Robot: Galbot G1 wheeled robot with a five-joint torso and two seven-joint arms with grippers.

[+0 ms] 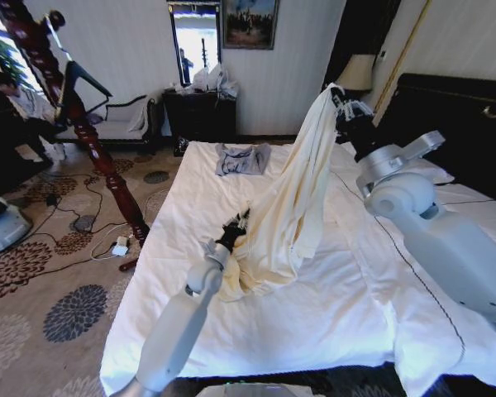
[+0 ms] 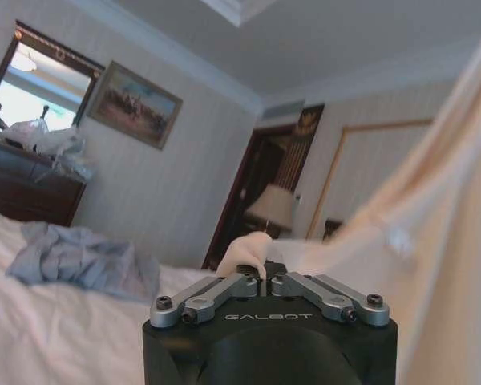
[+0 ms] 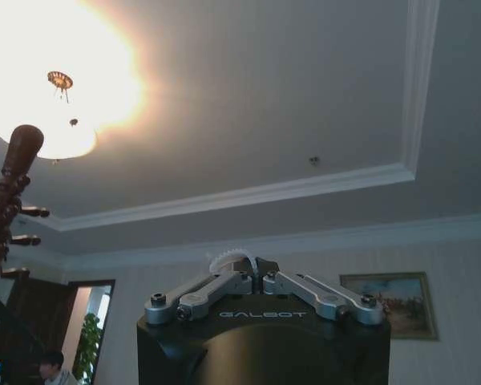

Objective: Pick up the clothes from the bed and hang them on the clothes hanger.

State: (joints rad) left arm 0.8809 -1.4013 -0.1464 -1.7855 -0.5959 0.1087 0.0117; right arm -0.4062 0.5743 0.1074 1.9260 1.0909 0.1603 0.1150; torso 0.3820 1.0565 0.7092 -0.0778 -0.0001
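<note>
The cream clothes (image 1: 293,207) hang in a long drape over the white bed (image 1: 314,322). My right gripper (image 1: 337,93) is raised high above the bed, shut on the garment's top; a bit of pale cloth (image 3: 231,258) shows between its fingertips. Lower down at the bed's middle, my left gripper (image 1: 238,222) is shut on a fold of the same fabric (image 2: 244,253), and the rest of the garment (image 2: 441,216) rises beside it. The black clothes hanger (image 1: 84,76) hangs on the wooden post at the far left, well away from both arms.
A reddish-brown turned post (image 1: 91,141) leans beside the bed's left edge, its top (image 3: 12,184) also in the right wrist view. A small grey-blue garment (image 1: 241,159) lies near the bed's far end. A dark cabinet (image 1: 200,112), cables and a patterned carpet (image 1: 74,310) lie to the left.
</note>
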